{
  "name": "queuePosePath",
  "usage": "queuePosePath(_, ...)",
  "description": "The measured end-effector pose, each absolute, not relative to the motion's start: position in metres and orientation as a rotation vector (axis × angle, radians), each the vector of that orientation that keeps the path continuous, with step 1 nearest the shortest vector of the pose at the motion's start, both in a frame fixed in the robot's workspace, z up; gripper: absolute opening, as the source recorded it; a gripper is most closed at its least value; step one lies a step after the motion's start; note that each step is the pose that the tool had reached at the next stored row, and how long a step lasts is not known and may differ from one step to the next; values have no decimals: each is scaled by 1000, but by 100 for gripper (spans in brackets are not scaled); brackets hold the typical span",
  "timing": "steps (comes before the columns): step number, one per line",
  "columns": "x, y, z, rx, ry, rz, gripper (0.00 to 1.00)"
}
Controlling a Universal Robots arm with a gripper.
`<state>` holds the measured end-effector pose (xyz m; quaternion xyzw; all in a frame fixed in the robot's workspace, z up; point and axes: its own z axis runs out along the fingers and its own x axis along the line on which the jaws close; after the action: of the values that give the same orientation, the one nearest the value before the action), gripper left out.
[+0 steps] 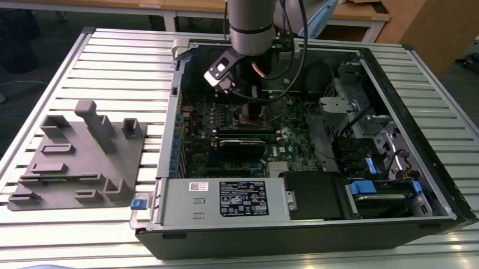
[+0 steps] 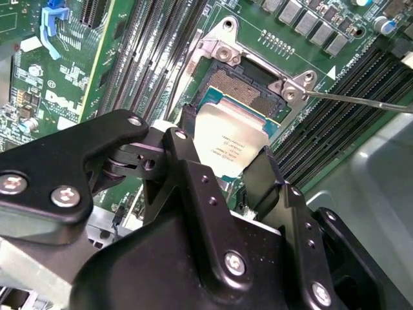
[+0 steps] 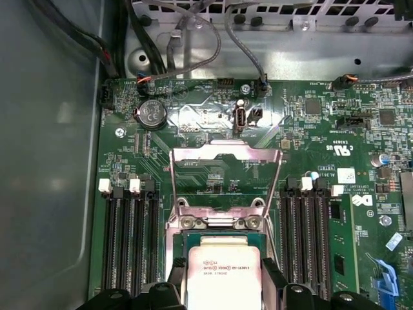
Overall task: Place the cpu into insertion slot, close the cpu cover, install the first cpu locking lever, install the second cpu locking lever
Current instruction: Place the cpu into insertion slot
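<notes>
Even light, glare on the cpu [image 2: 231, 145]

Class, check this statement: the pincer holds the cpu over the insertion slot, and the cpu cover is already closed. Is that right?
Not quite. The cpu cover stands open, swung back from the insertion slot, as the first wrist view shows. The pincer does hold the cpu over it.

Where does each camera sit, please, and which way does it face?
Exterior view: off the arm, looking down on the open computer case on the slatted table; the arm reaches in.
Second wrist view: on the arm, looking obliquely past the black gripper at the cpu it holds over the insertion slot.
First wrist view: on the arm, looking across the green board and open cpu cover; gripper fingers show.
Shared: both wrist views show the held cpu.
</notes>
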<state>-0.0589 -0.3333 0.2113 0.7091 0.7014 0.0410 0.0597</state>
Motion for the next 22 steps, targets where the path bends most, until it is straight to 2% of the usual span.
queuePosePath(22, -62, -333, 194, 2132, 2139, 125, 54)
